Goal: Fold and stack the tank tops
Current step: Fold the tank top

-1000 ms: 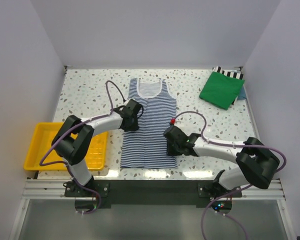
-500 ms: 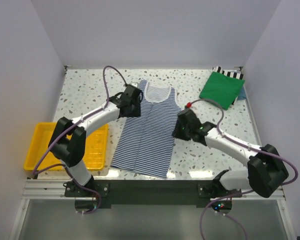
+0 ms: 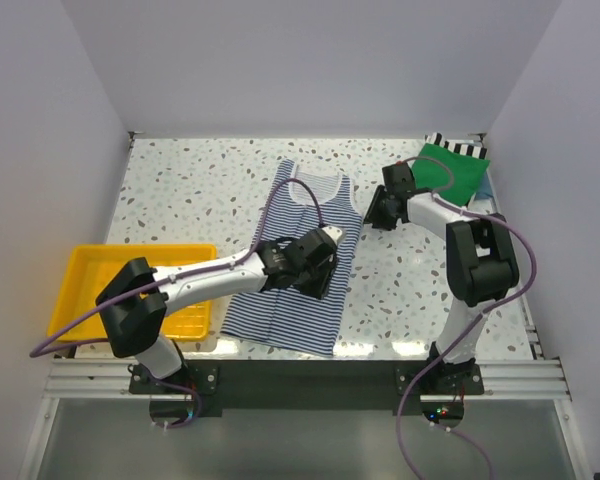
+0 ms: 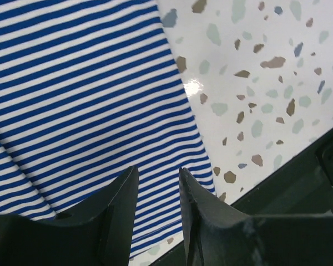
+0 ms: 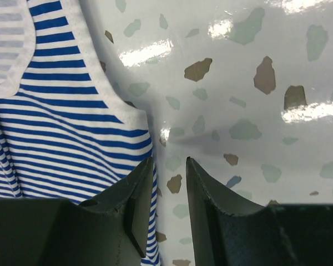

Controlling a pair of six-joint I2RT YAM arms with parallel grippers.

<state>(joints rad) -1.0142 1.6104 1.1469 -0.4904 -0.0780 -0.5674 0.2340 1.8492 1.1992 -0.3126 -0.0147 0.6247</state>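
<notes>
Navy-and-white striped tank top (image 3: 285, 318) flat mid-table; green tank top (image 3: 465, 172) folded, far right corner.

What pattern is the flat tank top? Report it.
Tank top: fine blue-and-white stripes, best in left wrist view.

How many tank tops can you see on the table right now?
2 for sure: the navy-striped tank top lies spread flat mid-table, and the green tank top sits folded at the far right corner. A black-and-white striped cloth peeking from under it may be another.

Free tabletop (image 3: 190, 200) between tray (image 3: 72, 300), striped top (image 3: 338, 222)
</notes>
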